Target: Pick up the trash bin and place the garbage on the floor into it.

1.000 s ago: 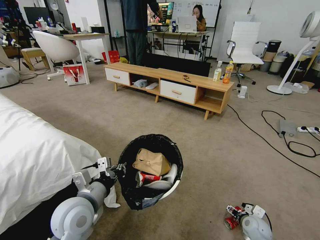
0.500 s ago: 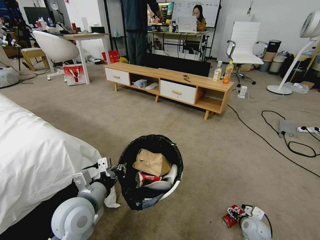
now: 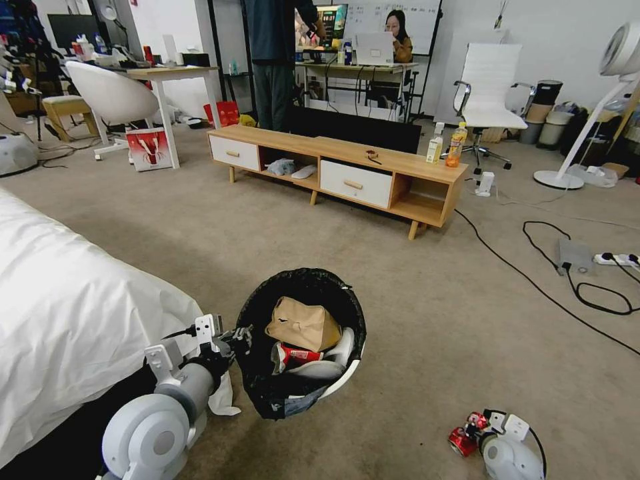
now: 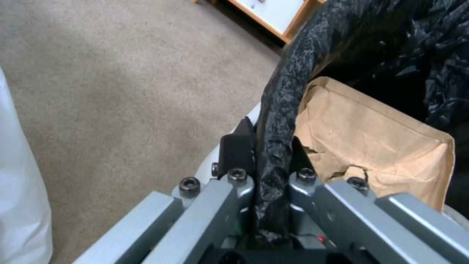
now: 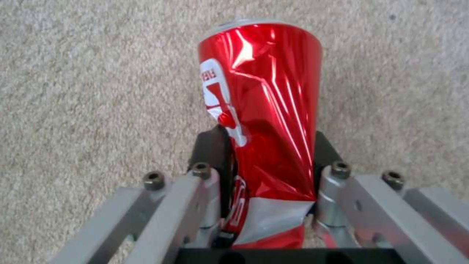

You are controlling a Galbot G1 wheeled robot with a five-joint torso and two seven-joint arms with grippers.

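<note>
Presently on record:

Left tool [image 4: 271, 146]: clamped tight on the black-bag-covered rim of the trash bin [image 3: 347, 380]. In the left wrist view its two dark fingers [image 4: 237, 148] press the crinkled rim from either side, with no gap showing. In the head view this tool [image 3: 233, 340] sits at the bin's left edge, close beside the white bed cover [image 3: 73, 313].

Trash bin: white, round, lined with a black bag [image 4: 391, 44], tilted so its mouth faces the head camera, over the floor [image 3: 433, 307] between the bed and the right arm. Whether its base touches the carpet cannot be told. Contents: a brown paper piece [image 3: 303, 325] uppermost, a red-and-white wrapper [image 3: 297, 355] below it, and something white at the lower inner wall.

Right tool [image 5: 271, 154]: closed on the crushed red soda can [image 5: 266, 110], fingers pinching its creased lower half, the can's broad end pointing away from the wrist over the carpet. In the head view this tool [image 3: 475, 428] and the can [image 3: 461, 440] are low, at the near right of the floor, well apart from the bin. Whether the can rests on the carpet or is just above it cannot be told.
</note>
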